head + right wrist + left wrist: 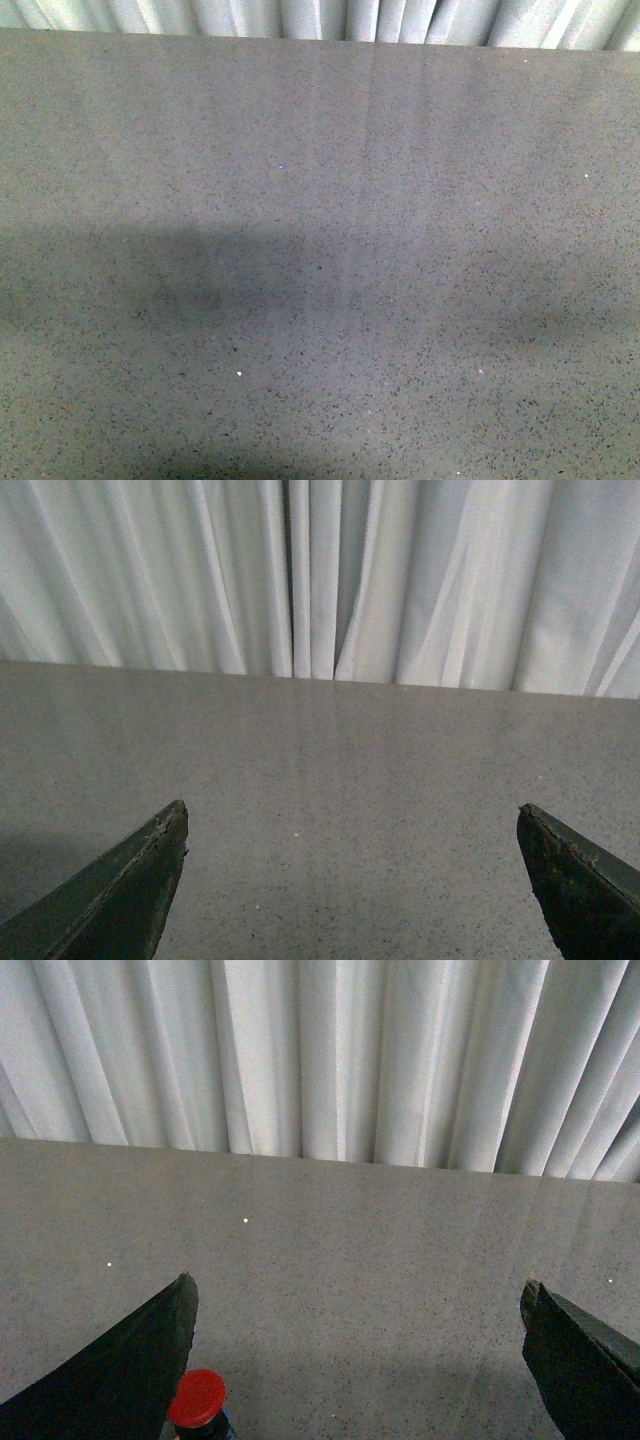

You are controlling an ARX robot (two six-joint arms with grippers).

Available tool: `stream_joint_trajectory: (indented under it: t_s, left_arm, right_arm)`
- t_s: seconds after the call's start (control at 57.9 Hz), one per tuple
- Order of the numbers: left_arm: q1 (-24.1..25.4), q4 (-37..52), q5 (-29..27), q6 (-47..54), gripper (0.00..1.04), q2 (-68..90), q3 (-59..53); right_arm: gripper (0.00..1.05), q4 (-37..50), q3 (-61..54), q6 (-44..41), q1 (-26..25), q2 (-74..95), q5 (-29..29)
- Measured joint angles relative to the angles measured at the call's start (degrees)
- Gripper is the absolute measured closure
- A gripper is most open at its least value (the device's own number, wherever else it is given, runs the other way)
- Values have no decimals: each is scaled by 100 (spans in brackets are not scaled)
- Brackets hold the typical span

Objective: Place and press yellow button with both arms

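Observation:
The yellow button is out of view in all three views. The front view shows only the bare grey speckled table (320, 250); neither arm appears there. In the left wrist view my left gripper (357, 1282) is open and empty above the table. A small push button with a red domed cap (197, 1398) on a black body stands on the table close beside one finger (120, 1370), at the frame's edge. In the right wrist view my right gripper (352, 808) is open and empty, with only table between its fingers (110, 900).
A white pleated curtain (320, 18) hangs behind the table's far edge; it also shows in the left wrist view (320, 1055) and the right wrist view (320, 575). A soft shadow lies across the near part of the table (200, 290).

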Motion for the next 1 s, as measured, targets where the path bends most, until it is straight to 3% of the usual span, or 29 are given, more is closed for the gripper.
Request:
stream_joint_trajectory:
  t_s: [0.743,0.794,0.829,0.898,1.002]
  left_arm:
    - [2,-11,26,-9,9,9,4]
    - [85,-1187,791,-337,9,645,505]
    - [11,-1808,966,-564,9,1379,925]
    - [-76,-1871,839,-793,9,2347,1290]
    - [96,-1123,634,-907,9,3495,1567]
  right_arm:
    - [9,0,0,0,0,0,0]
    - [9,0,0,0,0,0,4]
    - [9,0,0,0,0,2,0]
    - [9,0,0,-2,0,0,-11]
    - [9,0,0,0,0,2,-7]
